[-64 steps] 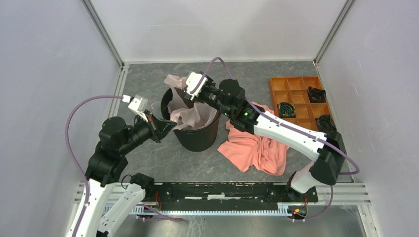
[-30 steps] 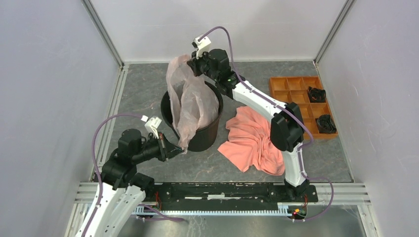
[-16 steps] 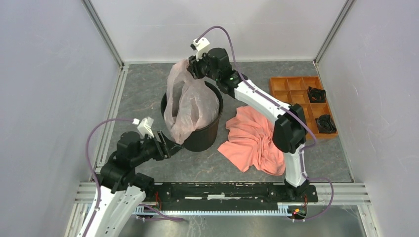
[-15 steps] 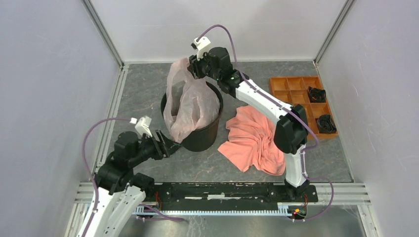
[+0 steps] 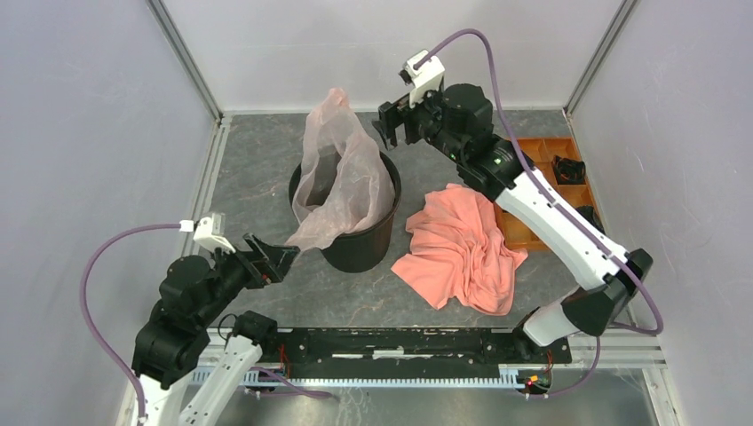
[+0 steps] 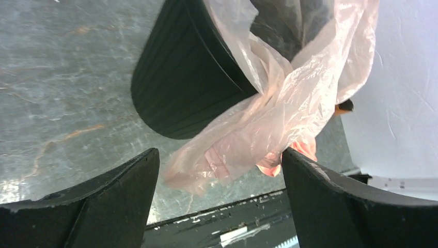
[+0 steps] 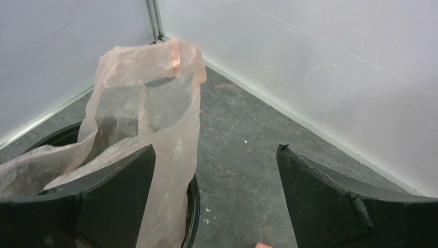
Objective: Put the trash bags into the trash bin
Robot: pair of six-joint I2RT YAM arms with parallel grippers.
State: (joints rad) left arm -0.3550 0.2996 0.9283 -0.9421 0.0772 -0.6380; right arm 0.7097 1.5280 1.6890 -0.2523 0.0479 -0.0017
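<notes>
The task is judged partly done. The pale pink trash bag (image 5: 342,182) is lodged with its middle inside the black trash bin (image 5: 360,250), but much of it is not yet contained. One end is seen standing tall above the far rim, and another is draped over the near-left rim and hangs down outside the wall. What is left, by this reading, is for both loose ends to be tucked below the rim.

The left gripper (image 5: 277,259) is held low beside the bin with its jaws spread wide. In the left wrist view the hanging bag end is framed between the two fingers, yet nothing is clamped, and contact with either finger cannot be made out. The right gripper (image 5: 397,130) is raised beyond the bin, near the upright end, its jaws likewise wide apart and empty. A coral cloth (image 5: 462,253) is spread just right of the bin.
</notes>
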